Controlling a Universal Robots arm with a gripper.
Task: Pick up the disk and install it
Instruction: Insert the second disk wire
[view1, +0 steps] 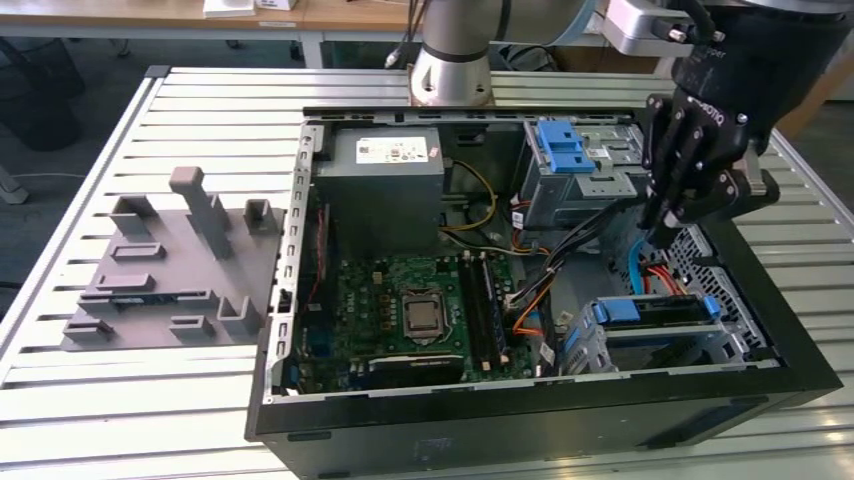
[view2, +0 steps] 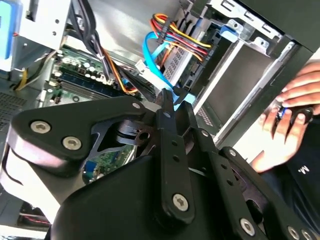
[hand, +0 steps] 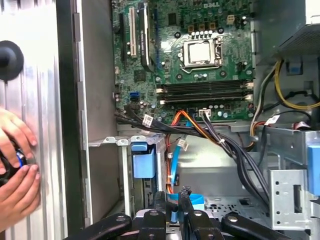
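Observation:
The disk (view1: 650, 312), framed by its blue carrier, lies in the silver drive cage (view1: 727, 345) at the near corner of the open computer case, on the exterior view's right. In the first wrist view, the disk's blue carrier end (hand: 144, 161) shows in that cage. My black gripper (view1: 663, 228) hangs over the case's right side, above and behind the disk and apart from it. In both wrist views its fingertips (hand: 172, 195) (view2: 172, 100) stand slightly apart with nothing between them, over a bundle of cables.
Cables (view1: 561, 250) cross the case under the gripper. A grey power-supply box (view1: 387, 160), a blue latch (view1: 567, 145) and the motherboard (view1: 414, 310) fill the case. A grey fixture (view1: 174, 260) sits on the slatted table. A person's hand (hand: 15, 170) (view2: 295, 115) holds a device beside the case.

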